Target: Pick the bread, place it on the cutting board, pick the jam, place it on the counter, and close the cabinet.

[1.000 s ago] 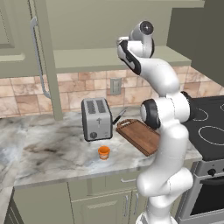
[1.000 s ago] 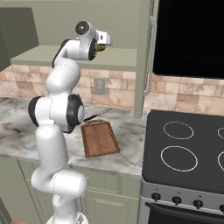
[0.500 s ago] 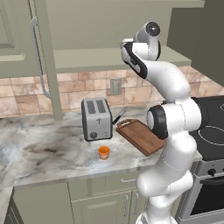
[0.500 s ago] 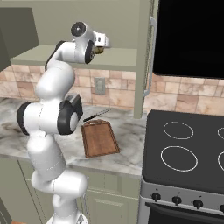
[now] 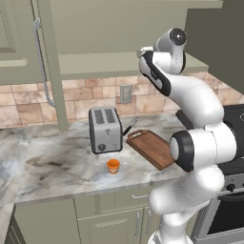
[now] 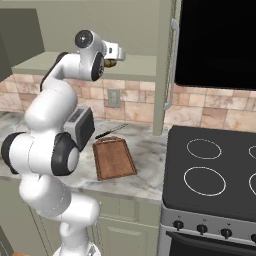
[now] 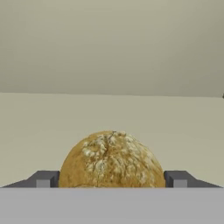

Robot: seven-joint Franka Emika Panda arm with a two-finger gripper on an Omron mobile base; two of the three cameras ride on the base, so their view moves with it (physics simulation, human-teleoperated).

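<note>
Bread [image 7: 112, 159] sits between the two dark fingertips in the hand view, touching both, so the gripper [image 7: 112, 181] looks closed on the bun. From the left base view, the arm has swung a little further right since a moment ago. The jam [image 5: 113, 166] is already on the counter [image 5: 52, 167]. From the right base view, the hand holds the bun high by the open cabinet [image 6: 75, 15], well above the cutting board [image 6: 114, 159]. Lowering it comes next.

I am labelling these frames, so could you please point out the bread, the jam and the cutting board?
bread [image 7: 112, 159]: hand view, middle of its cracked crust.
jam [image 5: 113, 166]: left base view, side of the orange jar.
cutting board [image 6: 114, 159]: right base view, centre of its top face.
</note>
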